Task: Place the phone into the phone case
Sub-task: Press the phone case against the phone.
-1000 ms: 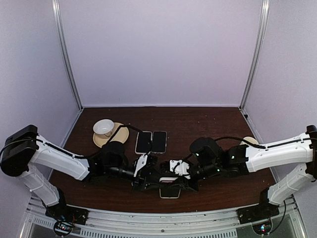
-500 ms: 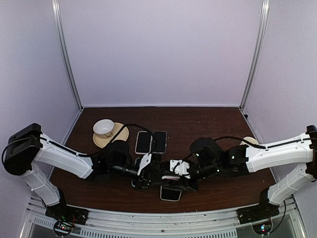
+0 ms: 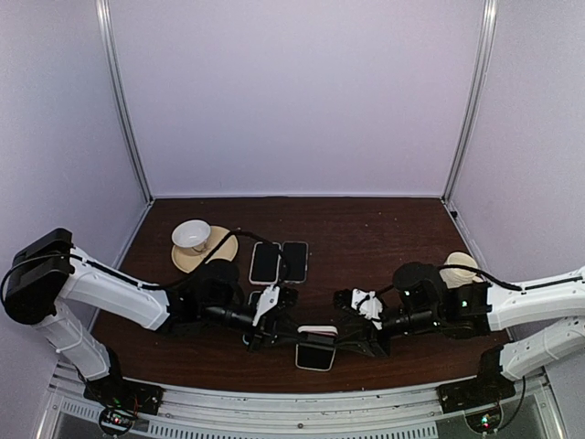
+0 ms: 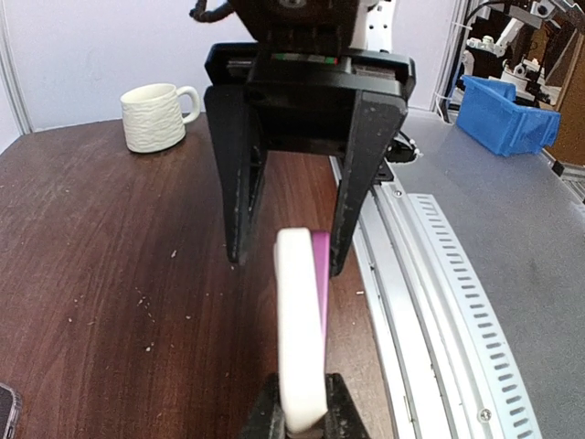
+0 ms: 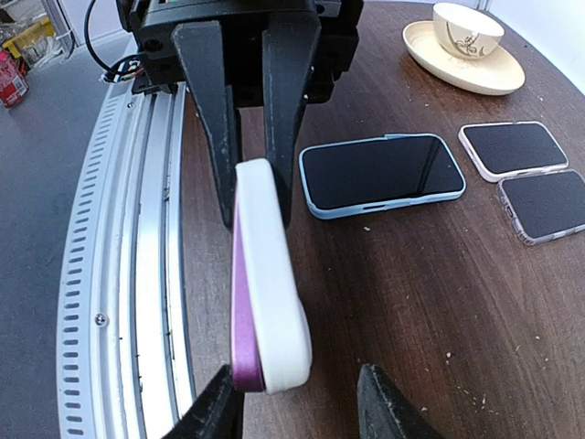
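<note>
Right arm drawn back rightward; right gripper (image 5: 297, 382) spread, straddling the far end. Left gripper (image 4: 300, 408) pinches smooth, rounded white phone case (image 4: 294, 320) on edge, purple phone (image 4: 321, 274) flush against it

The phone (image 4: 297, 320) is being pinched edge-up by the left gripper (image 4: 300, 416); the right gripper (image 4: 288, 263) is being held parted around its far end.

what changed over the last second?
The right end effector pulled back to the robot's right and now stands open. It seems to have let go of the phone. The left end effector closed and holds the phone on edge. The cup and saucer and the two phones at the back did not move.
</note>
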Action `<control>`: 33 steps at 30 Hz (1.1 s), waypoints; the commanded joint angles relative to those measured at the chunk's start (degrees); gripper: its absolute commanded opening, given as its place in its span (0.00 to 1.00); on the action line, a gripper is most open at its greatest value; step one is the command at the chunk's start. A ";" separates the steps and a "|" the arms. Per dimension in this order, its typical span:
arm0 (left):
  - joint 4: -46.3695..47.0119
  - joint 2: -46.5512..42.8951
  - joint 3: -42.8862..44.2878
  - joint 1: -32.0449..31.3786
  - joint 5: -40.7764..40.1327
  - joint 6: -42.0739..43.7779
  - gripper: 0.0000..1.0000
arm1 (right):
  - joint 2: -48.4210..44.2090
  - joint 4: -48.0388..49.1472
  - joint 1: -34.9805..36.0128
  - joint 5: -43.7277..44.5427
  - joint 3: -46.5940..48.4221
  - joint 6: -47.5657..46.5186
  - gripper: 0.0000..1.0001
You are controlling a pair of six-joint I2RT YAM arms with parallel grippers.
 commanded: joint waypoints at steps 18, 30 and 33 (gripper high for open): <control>-0.55 -1.42 0.00 -0.02 -1.14 2.17 0.00 | 6.59 13.61 -0.77 -4.74 0.76 6.41 0.00; -1.04 -0.24 1.92 -0.19 0.22 -1.56 0.43 | 1.69 6.95 -1.04 -8.98 5.89 2.42 0.00; 0.76 0.36 2.68 -0.70 1.81 -4.05 0.43 | 1.56 4.98 -1.04 -9.85 7.93 2.15 0.00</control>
